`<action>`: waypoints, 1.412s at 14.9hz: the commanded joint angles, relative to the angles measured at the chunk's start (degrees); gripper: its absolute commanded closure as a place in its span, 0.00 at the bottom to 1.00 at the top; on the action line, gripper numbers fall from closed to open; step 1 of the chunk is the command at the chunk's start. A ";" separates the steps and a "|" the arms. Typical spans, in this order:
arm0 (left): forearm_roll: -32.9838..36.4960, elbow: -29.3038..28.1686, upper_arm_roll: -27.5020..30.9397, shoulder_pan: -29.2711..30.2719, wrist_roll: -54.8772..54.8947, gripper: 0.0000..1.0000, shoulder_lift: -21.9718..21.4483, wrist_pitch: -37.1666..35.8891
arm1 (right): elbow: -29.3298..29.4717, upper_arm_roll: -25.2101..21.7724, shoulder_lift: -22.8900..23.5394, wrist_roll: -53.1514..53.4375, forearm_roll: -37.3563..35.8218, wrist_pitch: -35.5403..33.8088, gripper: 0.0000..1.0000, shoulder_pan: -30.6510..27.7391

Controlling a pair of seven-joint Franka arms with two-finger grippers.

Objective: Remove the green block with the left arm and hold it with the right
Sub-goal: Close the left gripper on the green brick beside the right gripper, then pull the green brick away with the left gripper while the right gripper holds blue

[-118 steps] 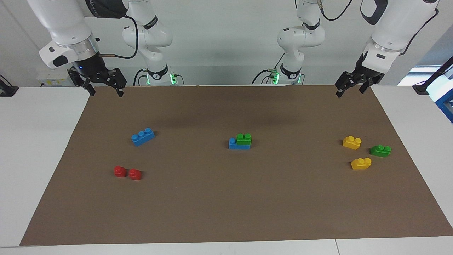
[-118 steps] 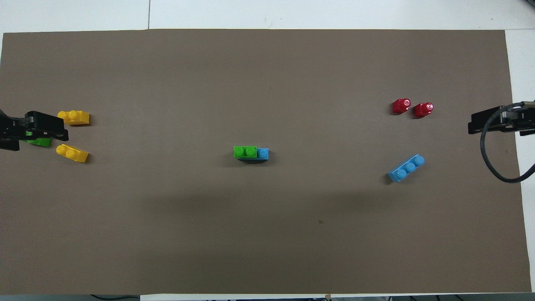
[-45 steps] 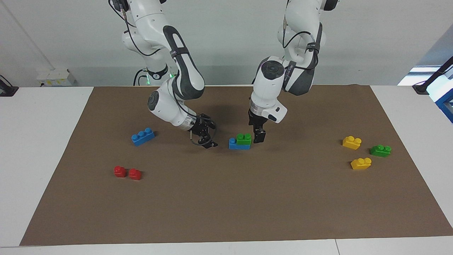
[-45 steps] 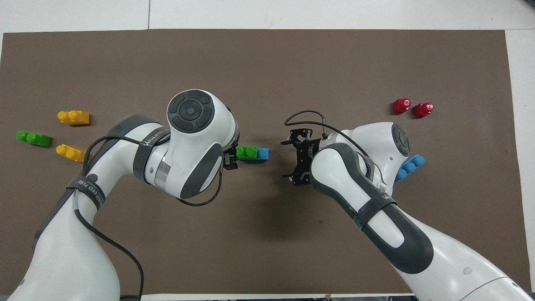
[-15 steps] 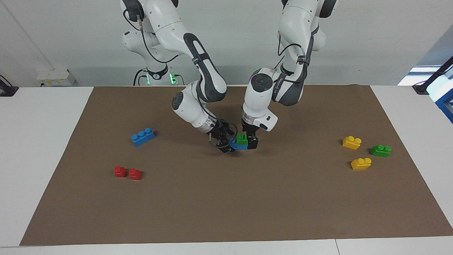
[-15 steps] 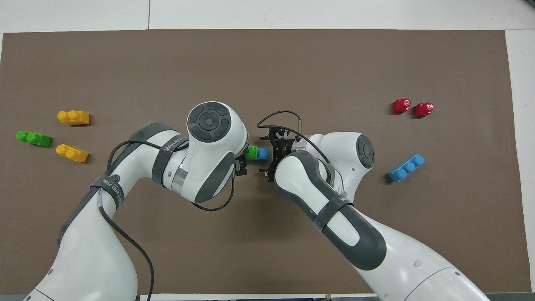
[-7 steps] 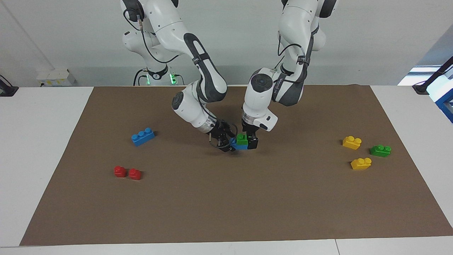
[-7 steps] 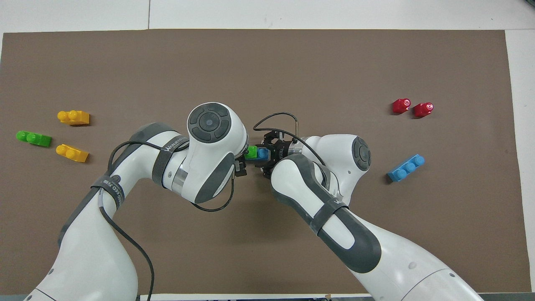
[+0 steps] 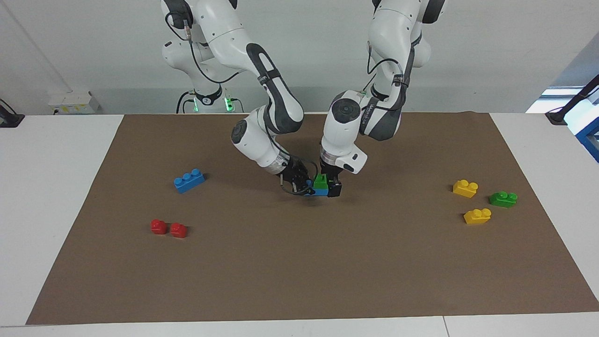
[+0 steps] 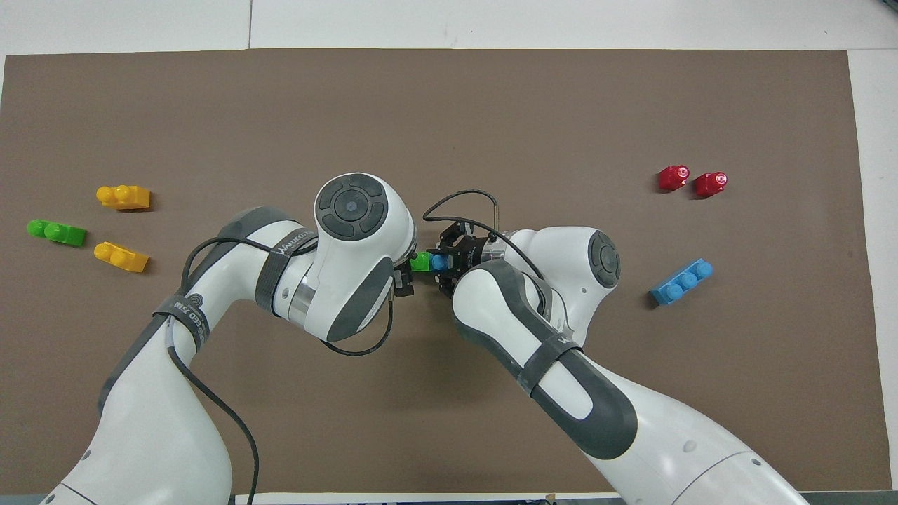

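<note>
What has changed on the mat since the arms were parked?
Both arms came in to the stacked pair mid-mat. The right gripper shut on the blue block; the left gripper straddles the green block, jaws open. The stack and the loose blocks have not moved.

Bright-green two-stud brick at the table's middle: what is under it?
The bright-green plastic brick sits on a blue plastic brick. Most of the blue brick is covered by the right gripper, shut on it.
</note>
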 commanded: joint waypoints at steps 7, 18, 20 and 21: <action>1.13 -2.90 0.70 -1.39 -0.65 0.37 -1.59 1.29 | 0.59 0.09 0.76 -1.69 1.51 2.37 1.00 0.35; 1.13 -2.29 0.79 -0.51 3.57 1.00 -3.26 0.68 | 0.51 0.09 0.76 -1.69 1.51 2.37 1.00 0.26; 1.13 -2.29 0.70 0.28 3.92 1.00 -5.45 -0.55 | 0.51 0.09 0.85 -1.69 1.51 2.37 1.00 0.26; 1.13 -2.11 0.70 0.28 4.10 1.00 -6.33 -1.86 | 0.51 0.09 0.76 -1.69 1.51 2.37 1.00 0.26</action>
